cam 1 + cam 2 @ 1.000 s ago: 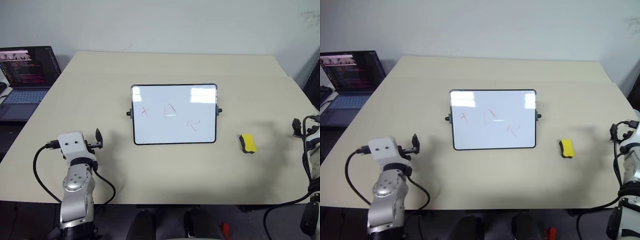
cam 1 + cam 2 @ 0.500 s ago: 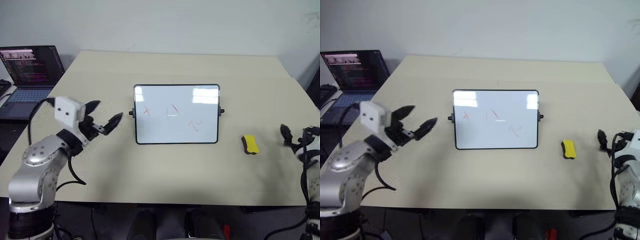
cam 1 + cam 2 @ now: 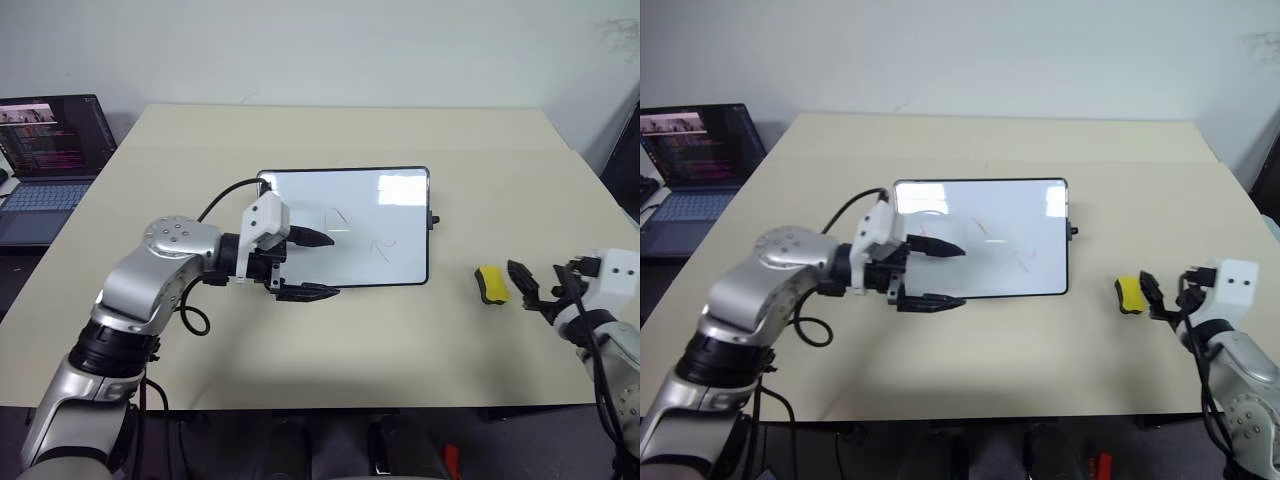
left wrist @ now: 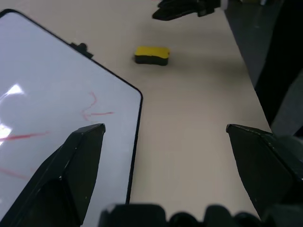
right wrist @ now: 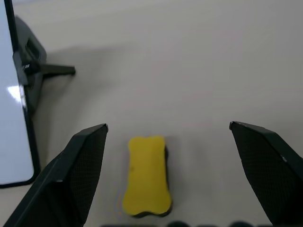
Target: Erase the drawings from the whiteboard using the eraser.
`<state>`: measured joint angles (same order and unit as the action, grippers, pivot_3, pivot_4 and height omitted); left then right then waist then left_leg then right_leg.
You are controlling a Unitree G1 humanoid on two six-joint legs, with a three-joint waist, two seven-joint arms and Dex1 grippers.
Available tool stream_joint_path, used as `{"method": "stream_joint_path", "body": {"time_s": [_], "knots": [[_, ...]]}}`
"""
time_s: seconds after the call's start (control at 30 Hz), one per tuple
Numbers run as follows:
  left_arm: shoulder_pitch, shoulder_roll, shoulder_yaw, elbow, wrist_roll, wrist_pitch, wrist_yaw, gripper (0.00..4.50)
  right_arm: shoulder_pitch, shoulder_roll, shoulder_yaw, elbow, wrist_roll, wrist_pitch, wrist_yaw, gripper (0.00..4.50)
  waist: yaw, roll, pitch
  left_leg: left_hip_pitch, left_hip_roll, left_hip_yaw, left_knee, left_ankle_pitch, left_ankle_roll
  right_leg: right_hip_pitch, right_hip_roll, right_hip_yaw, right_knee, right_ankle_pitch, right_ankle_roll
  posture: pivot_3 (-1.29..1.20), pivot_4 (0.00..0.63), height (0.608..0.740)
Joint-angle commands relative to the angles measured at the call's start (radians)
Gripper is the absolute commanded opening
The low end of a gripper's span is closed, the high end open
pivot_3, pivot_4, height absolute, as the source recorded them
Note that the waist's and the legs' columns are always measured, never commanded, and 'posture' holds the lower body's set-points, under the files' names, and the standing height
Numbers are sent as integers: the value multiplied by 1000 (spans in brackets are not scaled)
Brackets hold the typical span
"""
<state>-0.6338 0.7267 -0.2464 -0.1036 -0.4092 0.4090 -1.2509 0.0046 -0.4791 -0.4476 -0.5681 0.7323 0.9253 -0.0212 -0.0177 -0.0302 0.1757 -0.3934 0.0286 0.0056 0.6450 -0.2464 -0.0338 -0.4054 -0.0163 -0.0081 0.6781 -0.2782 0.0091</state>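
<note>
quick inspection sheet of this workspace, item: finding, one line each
surface: beige table, bare around the job's things.
job's things: whiteboard propped upright mid-table, red drawings on it; yellow eraser lies flat on the table to its right, untouched.
clutter: nothing seen.
grippers: left gripper open, at the whiteboard's lower left corner, one finger in front of the board, holding nothing; right gripper open, just right of the eraser, not touching it.
cables: black cable loops along the left arm; black wires at the right wrist.
surroundings: open laptop to the table's left, plain pale wall behind.
</note>
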Motion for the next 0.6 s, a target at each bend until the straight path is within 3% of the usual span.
{"method": "stream_joint_path", "body": {"time_s": [0.03,0.2,0.6], "knots": [[-41,-22,-56,55,111,-139,-37,4500,-44,-11,6,-30,14,76,-34,4491,0,0,0,-1,0,0,0,0,0,-1,0,0,0,0,0,0,150,740],[-64,-107,-104,85,174,-220,-35,4500,-97,-48,82,5,-69,91,-21,4491,1,0,0,-4,0,0,0,0,0,-2,0,-2,-2,0,0,0,150,740],[-65,-166,-95,33,154,-166,-38,4500,-115,-6,146,90,-169,50,41,4491,0,0,0,-4,0,-1,1,0,0,-2,1,-2,-2,0,0,0,150,740]]}}
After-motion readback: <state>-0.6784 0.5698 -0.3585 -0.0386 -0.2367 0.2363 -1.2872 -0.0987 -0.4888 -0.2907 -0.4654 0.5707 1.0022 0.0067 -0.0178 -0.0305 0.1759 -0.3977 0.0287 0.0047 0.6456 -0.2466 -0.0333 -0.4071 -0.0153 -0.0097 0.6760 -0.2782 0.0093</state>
